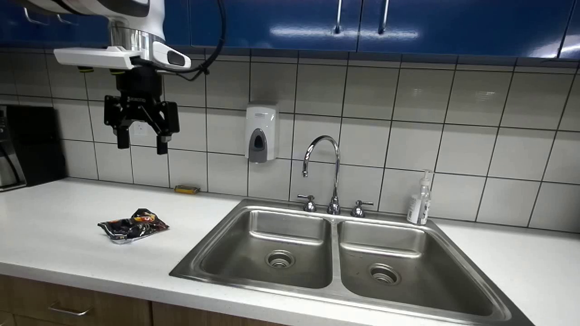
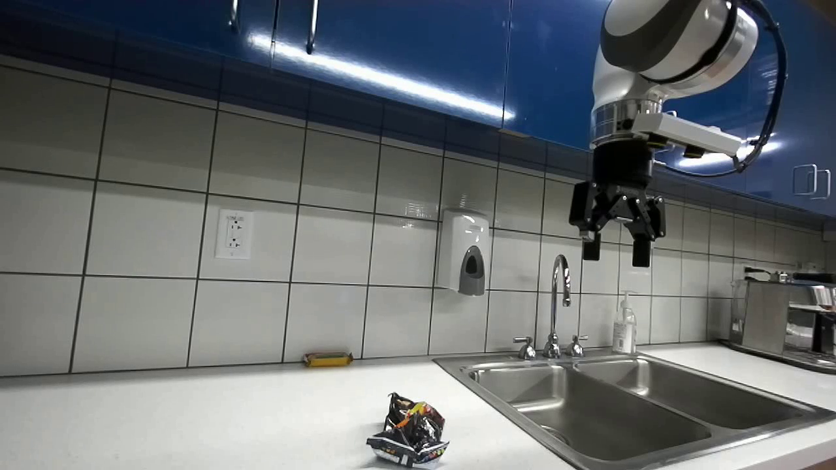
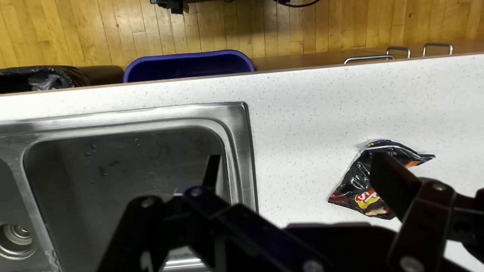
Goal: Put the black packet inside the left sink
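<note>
The black packet (image 1: 133, 227) lies crumpled on the white counter, left of the sink; it also shows in an exterior view (image 2: 410, 432) and in the wrist view (image 3: 353, 183), partly behind a finger there. The left sink (image 1: 242, 258) is the steel basin nearest the packet, with a round drain; it shows too in an exterior view (image 2: 588, 408) and in the wrist view (image 3: 124, 162), where its drain is hidden. My gripper (image 1: 142, 144) is open, empty, pointing down high above the counter; it also shows in an exterior view (image 2: 616, 253) and in the wrist view (image 3: 297, 166).
The right basin (image 1: 408, 290) adjoins the left one. A tall faucet (image 1: 336, 176) with two handles stands behind them. A soap bottle (image 1: 419, 203) stands at the back right. A wall dispenser (image 1: 262, 131) and a yellow wrapped item (image 1: 186, 189) are along the wall. Blue cabinets (image 1: 281, 22) hang above.
</note>
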Motion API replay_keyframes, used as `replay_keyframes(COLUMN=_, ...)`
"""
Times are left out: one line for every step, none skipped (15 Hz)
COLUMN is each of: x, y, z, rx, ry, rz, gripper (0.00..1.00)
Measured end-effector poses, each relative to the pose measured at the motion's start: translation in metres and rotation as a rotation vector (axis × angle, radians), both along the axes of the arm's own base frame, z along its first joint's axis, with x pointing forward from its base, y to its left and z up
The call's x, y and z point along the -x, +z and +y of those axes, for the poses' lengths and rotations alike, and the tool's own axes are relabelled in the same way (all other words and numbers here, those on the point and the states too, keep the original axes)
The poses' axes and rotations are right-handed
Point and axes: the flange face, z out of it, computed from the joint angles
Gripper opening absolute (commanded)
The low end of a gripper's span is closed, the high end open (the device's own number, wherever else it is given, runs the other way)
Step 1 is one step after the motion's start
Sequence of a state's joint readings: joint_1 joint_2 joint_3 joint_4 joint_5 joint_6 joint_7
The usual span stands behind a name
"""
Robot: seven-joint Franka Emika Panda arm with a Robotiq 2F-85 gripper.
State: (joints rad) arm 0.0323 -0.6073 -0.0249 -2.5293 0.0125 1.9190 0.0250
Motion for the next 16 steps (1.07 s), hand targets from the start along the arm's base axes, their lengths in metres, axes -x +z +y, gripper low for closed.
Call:
replay_keyframes(x=0.000, y=0.000, z=0.000, rx=0.000, ry=0.000, rz=0.000, gripper=1.00)
replay_keyframes(x=0.000, y=0.000, z=0.000, rx=0.000, ry=0.000, rz=0.000, gripper=1.00)
replay_keyframes(x=0.000, y=0.000, z=0.000, rx=0.000, ry=0.000, rz=0.000, gripper=1.00)
replay_keyframes(x=0.000, y=0.000, z=0.000, rx=0.000, ry=0.000, rz=0.000, gripper=1.00)
replay_keyframes(x=0.000, y=0.000, z=0.000, rx=0.000, ry=0.000, rz=0.000, gripper=1.00)
replay_keyframes(x=0.000, y=0.000, z=0.000, rx=0.000, ry=0.000, rz=0.000, gripper=1.00)
replay_keyframes(x=0.000, y=0.000, z=0.000, rx=0.000, ry=0.000, rz=0.000, gripper=1.00)
replay_keyframes(x=0.000, y=0.000, z=0.000, rx=0.000, ry=0.000, rz=0.000, gripper=1.00)
replay_keyframes(x=0.000, y=0.000, z=0.000, rx=0.000, ry=0.000, rz=0.000, gripper=1.00)
replay_keyframes(x=0.000, y=0.000, z=0.000, rx=0.000, ry=0.000, rz=0.000, gripper=1.00)
replay_keyframes(x=0.000, y=0.000, z=0.000, rx=0.000, ry=0.000, rz=0.000, gripper=1.00)
replay_keyframes(x=0.000, y=0.000, z=0.000, rx=0.000, ry=0.000, rz=0.001, gripper=1.00)
replay_keyframes(x=0.000, y=-0.001, z=0.000, rx=-0.001, ry=0.000, rz=0.001, gripper=1.00)
replay_keyframes(x=-0.001, y=-0.003, z=0.000, rx=-0.001, ry=0.000, rz=0.002, gripper=1.00)
replay_keyframes(x=-0.002, y=-0.006, z=0.000, rx=0.000, ry=-0.001, rz=-0.002, gripper=1.00)
replay_keyframes(x=-0.005, y=-0.011, z=0.000, rx=0.000, ry=-0.001, rz=-0.009, gripper=1.00)
